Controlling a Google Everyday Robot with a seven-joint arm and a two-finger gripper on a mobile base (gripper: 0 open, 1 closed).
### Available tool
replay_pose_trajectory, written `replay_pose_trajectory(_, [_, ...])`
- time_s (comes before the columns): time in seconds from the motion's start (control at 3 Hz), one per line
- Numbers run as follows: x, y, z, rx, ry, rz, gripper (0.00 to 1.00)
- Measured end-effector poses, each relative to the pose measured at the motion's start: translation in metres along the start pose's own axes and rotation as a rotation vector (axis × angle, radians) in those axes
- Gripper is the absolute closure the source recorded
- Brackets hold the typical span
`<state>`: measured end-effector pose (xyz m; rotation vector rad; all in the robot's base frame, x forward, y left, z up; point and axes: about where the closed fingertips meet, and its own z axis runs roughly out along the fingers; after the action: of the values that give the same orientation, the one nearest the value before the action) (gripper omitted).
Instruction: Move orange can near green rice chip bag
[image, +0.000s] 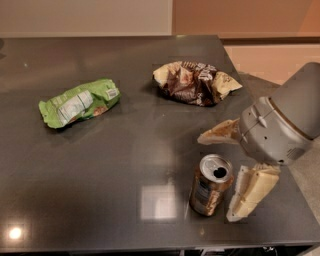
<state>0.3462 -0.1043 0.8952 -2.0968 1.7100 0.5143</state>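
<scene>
The orange can (210, 185) stands upright near the table's front edge, right of centre, its silver top open. The green rice chip bag (79, 102) lies at the left of the table, far from the can. My gripper (225, 175) comes in from the right and is open: one cream finger (219, 133) points left just behind the can, the other finger (249, 192) sits close beside the can's right side. The can stands partly between them, not gripped.
A crumpled brown-and-cream snack bag (195, 82) lies at the back right, behind the gripper. The dark table (125, 165) has its front edge just below the can and its right edge under my arm. A bright light reflection sits left of the can.
</scene>
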Motion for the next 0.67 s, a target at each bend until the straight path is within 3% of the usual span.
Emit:
replay_pose_trajectory(0.33, [-0.0015, 0.0031, 0.0042, -0.013, -0.012, 0.001, 0.41])
replay_pose_trajectory(0.67, [-0.0077, -0.0012, 0.0003, 0.006, -0.014, 0.021, 0.65])
